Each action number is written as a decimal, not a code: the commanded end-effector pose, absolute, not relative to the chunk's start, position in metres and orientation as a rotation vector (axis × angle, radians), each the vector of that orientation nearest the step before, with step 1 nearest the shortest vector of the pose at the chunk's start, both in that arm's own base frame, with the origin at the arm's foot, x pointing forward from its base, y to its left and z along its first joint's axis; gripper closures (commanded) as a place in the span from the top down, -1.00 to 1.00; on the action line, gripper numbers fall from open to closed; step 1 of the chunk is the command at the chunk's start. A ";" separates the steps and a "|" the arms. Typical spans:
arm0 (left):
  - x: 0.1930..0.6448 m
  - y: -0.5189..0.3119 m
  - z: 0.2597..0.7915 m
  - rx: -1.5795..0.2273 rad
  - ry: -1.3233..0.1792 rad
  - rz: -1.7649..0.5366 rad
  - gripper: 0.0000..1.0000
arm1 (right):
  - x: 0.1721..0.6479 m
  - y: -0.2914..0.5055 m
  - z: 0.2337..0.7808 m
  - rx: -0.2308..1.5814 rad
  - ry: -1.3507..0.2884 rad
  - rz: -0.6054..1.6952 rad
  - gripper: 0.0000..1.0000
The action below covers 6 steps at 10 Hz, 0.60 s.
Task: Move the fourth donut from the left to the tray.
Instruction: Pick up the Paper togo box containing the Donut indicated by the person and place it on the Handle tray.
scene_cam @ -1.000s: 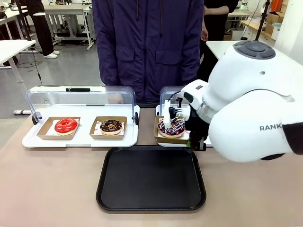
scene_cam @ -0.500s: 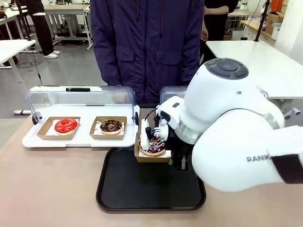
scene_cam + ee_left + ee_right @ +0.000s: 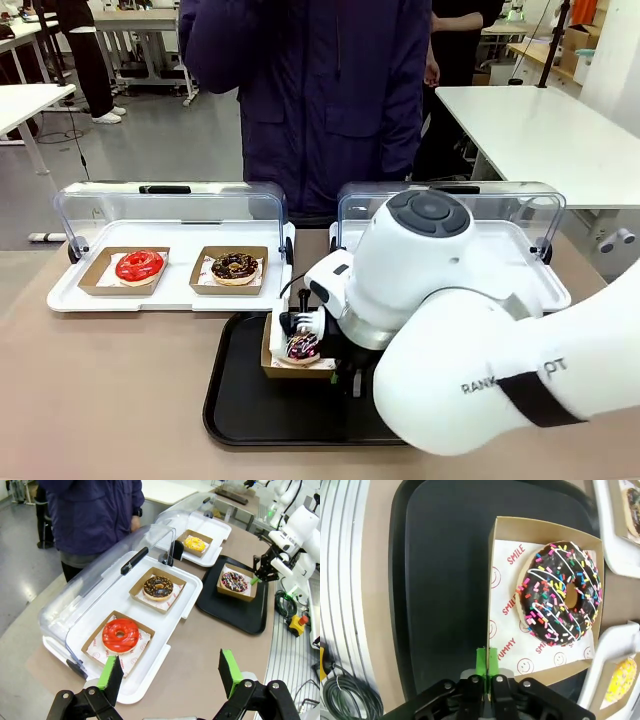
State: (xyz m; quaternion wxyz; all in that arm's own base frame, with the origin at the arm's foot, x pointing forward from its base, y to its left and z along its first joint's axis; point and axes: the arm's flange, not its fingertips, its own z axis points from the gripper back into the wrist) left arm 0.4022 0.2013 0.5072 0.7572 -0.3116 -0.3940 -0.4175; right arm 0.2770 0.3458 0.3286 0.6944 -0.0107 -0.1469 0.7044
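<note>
Now I see the fourth donut (image 3: 560,592), chocolate with coloured sprinkles, sitting in its brown cardboard holder (image 3: 543,532) above the black tray (image 3: 445,580); whether the holder touches the tray I cannot tell. My right gripper (image 3: 486,661) has its green pads pressed together on the holder's side wall, so it is gripping the holder. In the front view the holder hangs just left of the tray's (image 3: 240,410) middle, partly behind my right arm (image 3: 470,340). Further out, my left gripper (image 3: 170,672) hovers with fingers spread wide short of the white tray (image 3: 150,645) with the red donut (image 3: 120,634) and the crumb donut (image 3: 158,587). The yellow donut (image 3: 195,543) lies beyond. A person (image 3: 320,90) in a dark jacket stands at the far side.
</note>
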 end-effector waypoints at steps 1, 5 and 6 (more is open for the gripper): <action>0.402 0.201 0.509 -0.684 -0.876 -0.920 1.00 | 0.212 0.278 0.296 -0.043 -0.364 1.545 -0.96; 0.402 0.201 0.509 -0.684 -0.876 -0.920 1.00 | 0.211 0.276 0.286 -0.056 -0.318 1.544 -0.96; 0.402 0.201 0.509 -0.684 -0.876 -0.920 1.00 | 0.212 0.276 0.286 -0.058 -0.319 1.541 -0.96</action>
